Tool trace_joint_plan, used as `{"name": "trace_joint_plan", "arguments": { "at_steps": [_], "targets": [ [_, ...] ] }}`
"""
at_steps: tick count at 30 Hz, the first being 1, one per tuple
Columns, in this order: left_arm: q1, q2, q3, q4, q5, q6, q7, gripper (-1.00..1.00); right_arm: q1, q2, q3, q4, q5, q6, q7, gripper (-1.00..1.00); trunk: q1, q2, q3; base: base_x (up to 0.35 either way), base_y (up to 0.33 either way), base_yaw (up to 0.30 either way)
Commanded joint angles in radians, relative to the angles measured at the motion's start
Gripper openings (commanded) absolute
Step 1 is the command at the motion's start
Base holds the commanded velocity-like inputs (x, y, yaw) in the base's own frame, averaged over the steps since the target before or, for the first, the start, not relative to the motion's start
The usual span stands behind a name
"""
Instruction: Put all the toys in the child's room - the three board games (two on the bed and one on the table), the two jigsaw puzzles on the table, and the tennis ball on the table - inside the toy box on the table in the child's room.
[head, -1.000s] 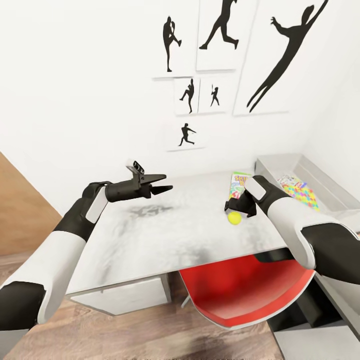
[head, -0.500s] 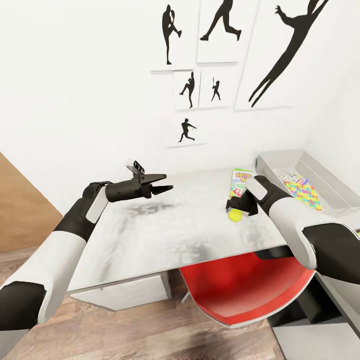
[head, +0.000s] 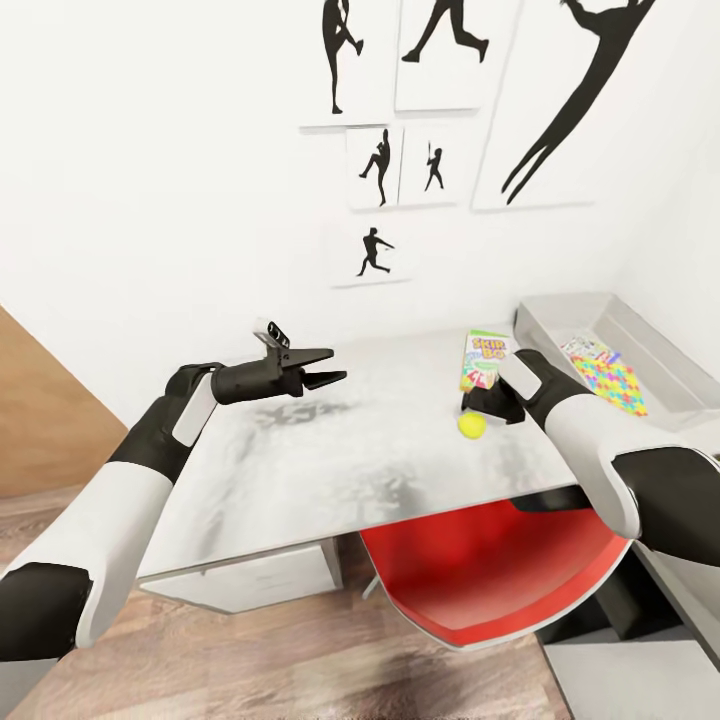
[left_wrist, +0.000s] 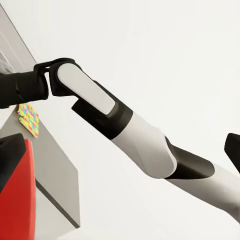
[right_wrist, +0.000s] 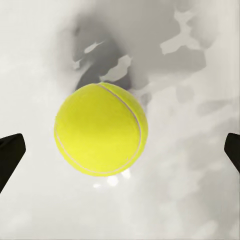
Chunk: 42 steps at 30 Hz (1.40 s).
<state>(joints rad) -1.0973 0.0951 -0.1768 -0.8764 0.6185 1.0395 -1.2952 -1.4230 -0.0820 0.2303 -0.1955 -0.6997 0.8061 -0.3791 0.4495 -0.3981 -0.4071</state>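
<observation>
You have one tennis ball (head: 472, 425) on the pale grey bench (head: 330, 470), lying just in front of your right gripper (head: 483, 403); in the right wrist view the ball (right_wrist: 101, 129) sits between the two dark fingertips, which stand wide apart at the picture's edges and touch nothing. One board game (head: 483, 360), a flat box with a green and blue cover, lies on the bench just beyond that gripper, near the toy box (head: 560, 322). The toy box stands at the bench's far right corner against the wall, and one jigsaw puzzle (head: 612, 380) of many colours lies inside it, with another small printed flat thing at its far end that you cannot make out. Your left gripper (head: 326, 367) hangs over the bench's left part, well apart from the ball, its jaws parted and empty. A red chair (head: 490, 580) is tucked under the bench's near edge below your right arm. Six black silhouette pictures (head: 372, 253) hang on the white wall.
</observation>
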Motion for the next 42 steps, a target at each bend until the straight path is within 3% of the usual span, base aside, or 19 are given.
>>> {"name": "trace_joint_plan", "arguments": {
  "at_steps": [1, 17, 42],
  "targets": [
    [-0.001, 0.001, -0.003, 0.000, 0.003, 0.008, -0.003, 1.00, -0.001, -0.001, 0.006, -0.002, -0.010, 0.003, -0.007, 1.00, 0.000, -0.002, -0.003, 0.000, 0.000, 0.000],
    [-0.001, 0.000, -0.004, 0.000, 0.003, 0.008, -0.003, 1.00, 0.017, 0.013, 0.003, -0.012, -0.009, 0.002, 0.001, 1.00, 0.000, -0.002, -0.008, 0.000, 0.000, 0.000],
    [-0.001, 0.000, -0.003, 0.000, 0.004, 0.008, -0.003, 1.00, 0.018, 0.004, 0.002, -0.013, -0.011, 0.002, 0.000, 1.00, 0.000, -0.002, -0.009, 0.015, 0.000, 0.000]
  ]
}}
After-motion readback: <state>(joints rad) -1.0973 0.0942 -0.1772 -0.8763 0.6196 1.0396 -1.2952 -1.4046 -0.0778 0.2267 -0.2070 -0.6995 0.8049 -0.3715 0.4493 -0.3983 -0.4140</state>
